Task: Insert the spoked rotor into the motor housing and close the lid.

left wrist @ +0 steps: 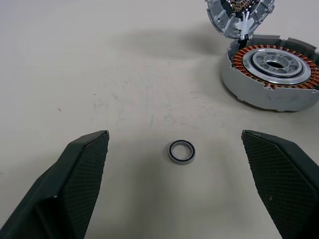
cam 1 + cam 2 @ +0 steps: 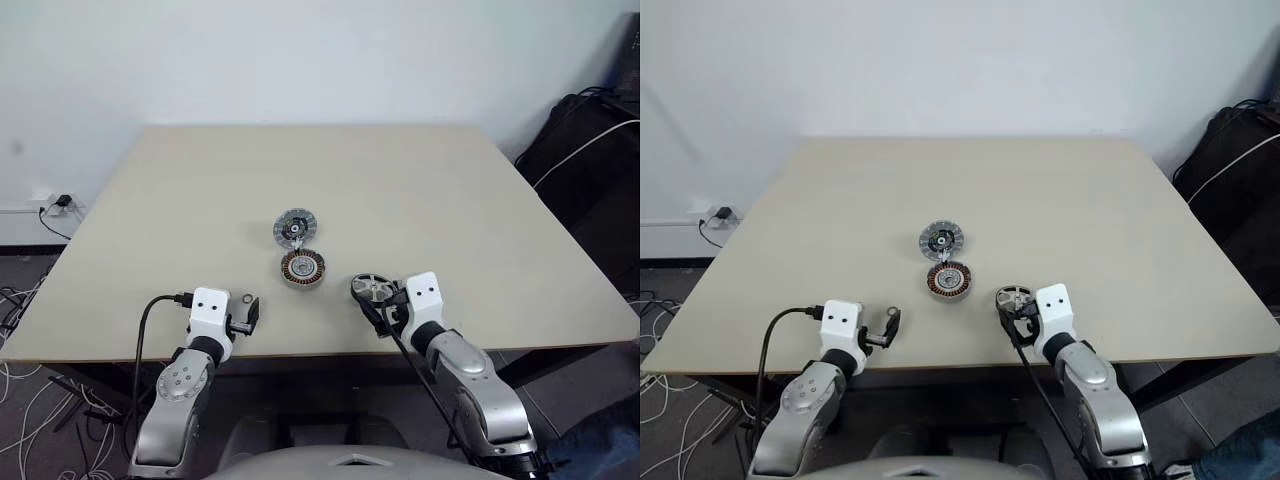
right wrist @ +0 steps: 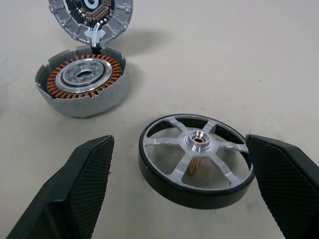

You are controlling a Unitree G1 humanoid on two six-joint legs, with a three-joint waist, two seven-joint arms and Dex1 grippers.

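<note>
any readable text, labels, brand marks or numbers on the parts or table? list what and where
No readable words or numbers.
Lid: a white curved mark on its dark centre, cut off at the frame edge, possibly a letter or logo; cannot tell.
Motor housing, spoked rotor, small black ring, table: no markings show.

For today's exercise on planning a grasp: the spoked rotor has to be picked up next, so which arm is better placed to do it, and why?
The right. The right gripper is open with the spoked rotor lying flat between its fingers. The left gripper faces a small ring instead, with the motor housing off to its side.
</note>
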